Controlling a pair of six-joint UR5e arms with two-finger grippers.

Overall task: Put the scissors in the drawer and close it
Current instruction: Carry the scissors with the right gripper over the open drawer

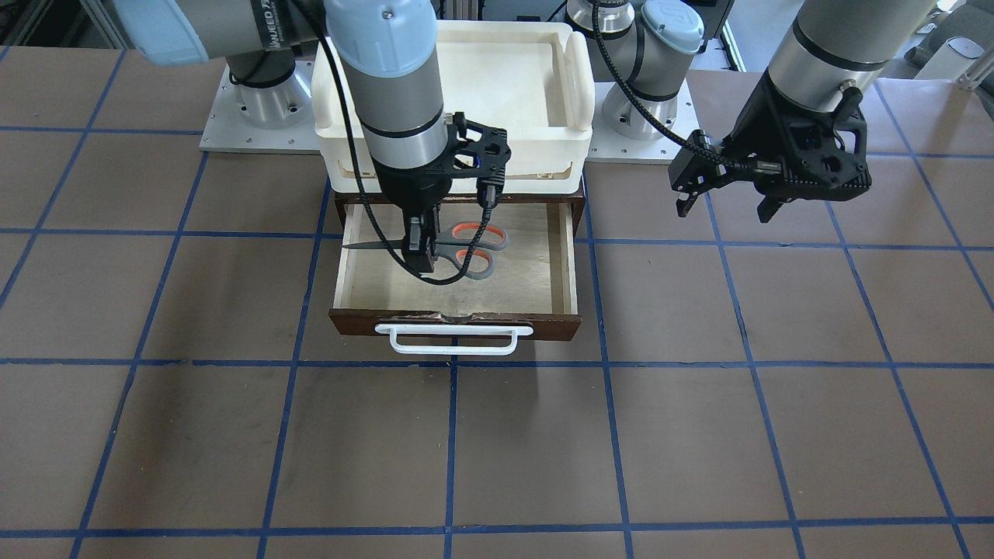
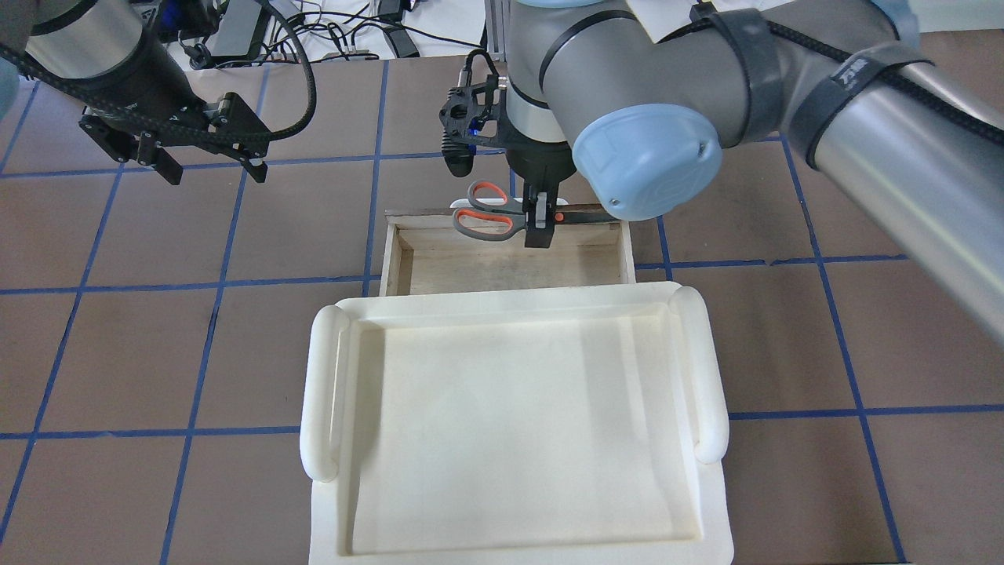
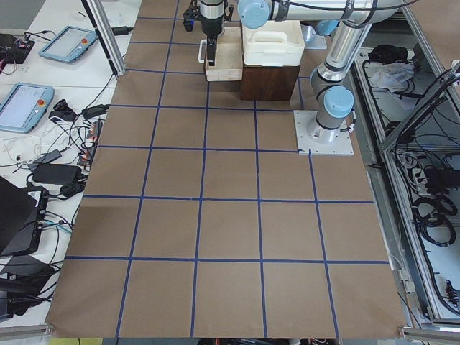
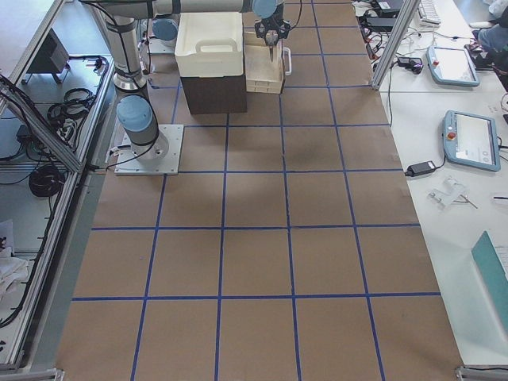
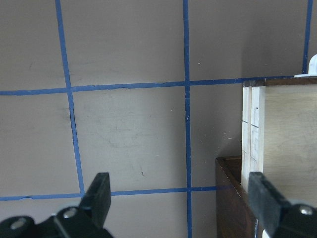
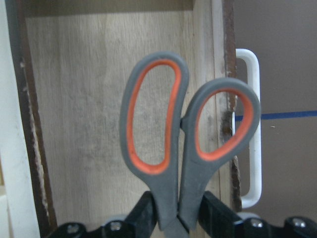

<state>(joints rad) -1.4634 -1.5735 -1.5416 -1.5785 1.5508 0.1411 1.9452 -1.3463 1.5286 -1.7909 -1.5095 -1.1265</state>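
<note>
The drawer [image 1: 543, 256] is pulled open from its dark brown cabinet, pale plywood inside, white bar handle [image 1: 454, 340] on its front. My right gripper [image 1: 419, 252] is shut on the scissors [image 1: 466, 247] near their pivot and holds them level above the drawer's inside, blades pointing sideways. The right wrist view shows the grey handles with orange loops [image 6: 183, 134] over the plywood floor [image 6: 79, 124] and the front edge. My left gripper [image 1: 726, 202] is open and empty, raised above the table beside the drawer. The left wrist view shows the drawer's corner [image 5: 252, 134].
A cream-white plastic tray [image 1: 458, 85] sits on top of the cabinet behind the open drawer; it also shows in the overhead view [image 2: 510, 416]. Brown table surface with a blue tape grid lies all around. Both arm bases stand behind the cabinet.
</note>
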